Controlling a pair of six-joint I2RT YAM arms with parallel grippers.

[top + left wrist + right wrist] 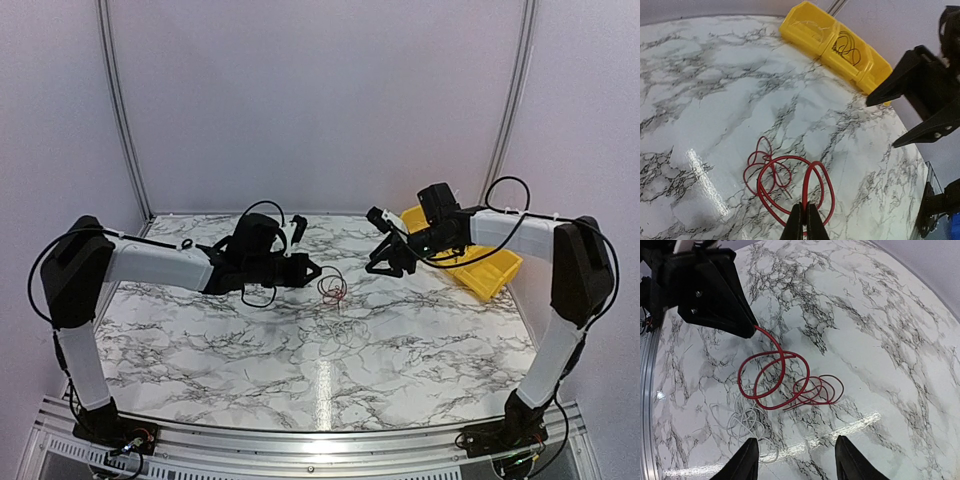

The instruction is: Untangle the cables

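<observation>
My left gripper point(804, 222) is pinching one strand of the red cable point(790, 158), its fingers closed right down on it with no gap showing. The coil is trailing off those tips toward 4 or 5 o'clock in the top view, over the middle of the marble table point(200, 330). Its smaller loops are resting on the surface or just above it; I cannot tell which.

I am judging the pinch as the weak point. The strand is thin and sitting at the very tips, so a quick pull is likely to let it slip out. The loops are crossing one another, so dragging on one end is risking a tighter knot. A pale thin wire point(742, 420) is lying near the red coil at its 7 o'clock, and a sweep that way could be snagging it.

My right gripper point(797, 460) is hovering above the coil, fingers about half open and holding nothing. Dropping off-centre, it could be catching two loops at once. At its 3 o'clock in the top view, the yellow bin point(867, 77) is holding a black cable point(847, 47), well apart.
</observation>
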